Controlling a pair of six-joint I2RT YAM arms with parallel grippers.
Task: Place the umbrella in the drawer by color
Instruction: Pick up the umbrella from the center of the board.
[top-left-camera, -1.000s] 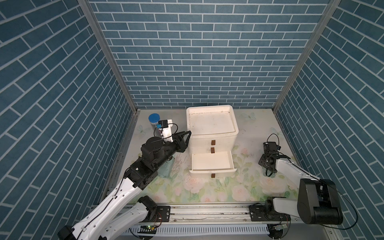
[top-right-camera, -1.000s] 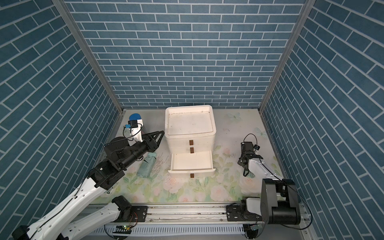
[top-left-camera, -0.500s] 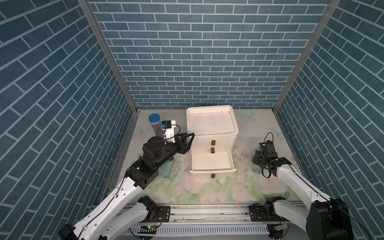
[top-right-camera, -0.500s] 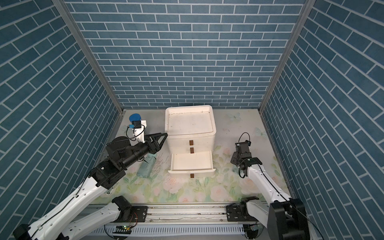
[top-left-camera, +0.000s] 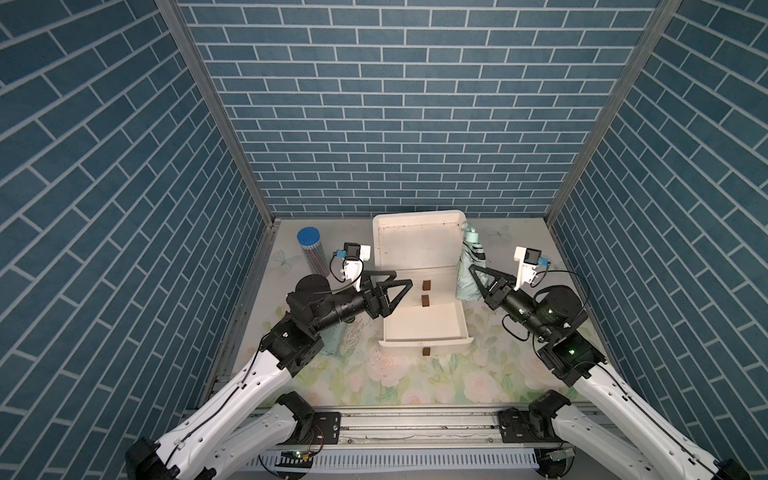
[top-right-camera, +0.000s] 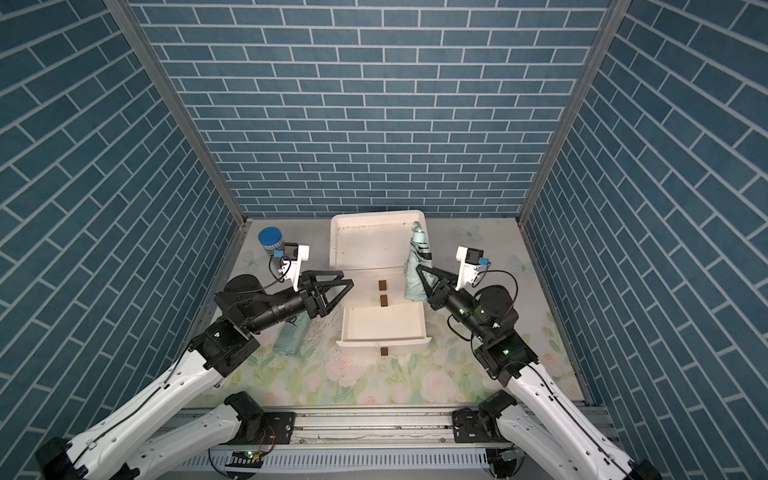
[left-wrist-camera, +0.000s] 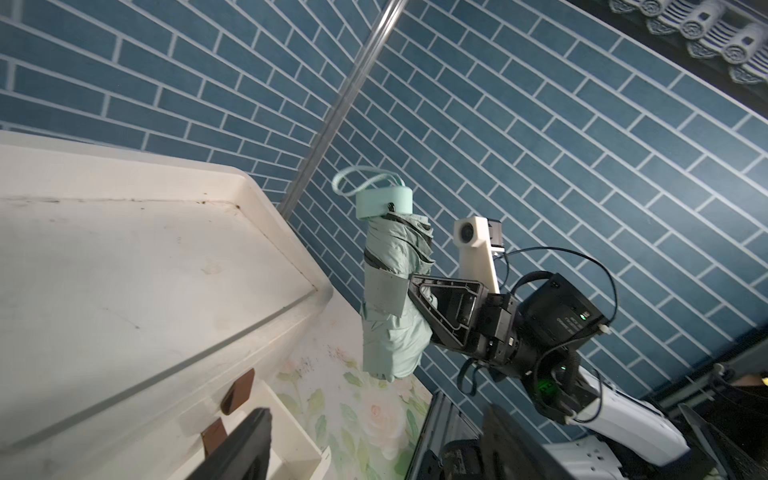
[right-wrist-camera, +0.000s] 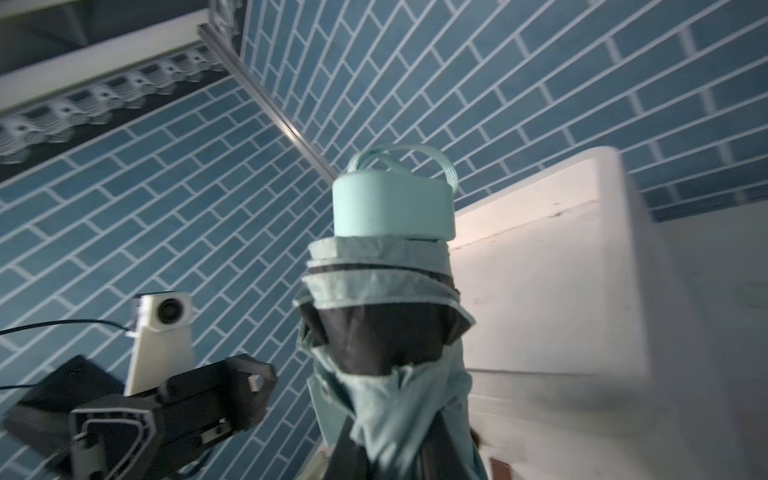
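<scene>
Two tools differ: the right tool (top-left-camera: 476, 276) pinches the mint umbrella (top-left-camera: 464, 279) mid-body, upright at frame centre-right over the cabinet's right edge, probably to clear its wall before the open drawer (top-left-camera: 422, 328); the left tool (top-left-camera: 401, 279) hangs spread, empty, centre-left.

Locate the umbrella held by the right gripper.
In both top views, the mint umbrella stands handle-up in the right gripper, overlapping the right edge of the white drawer unit.
</scene>
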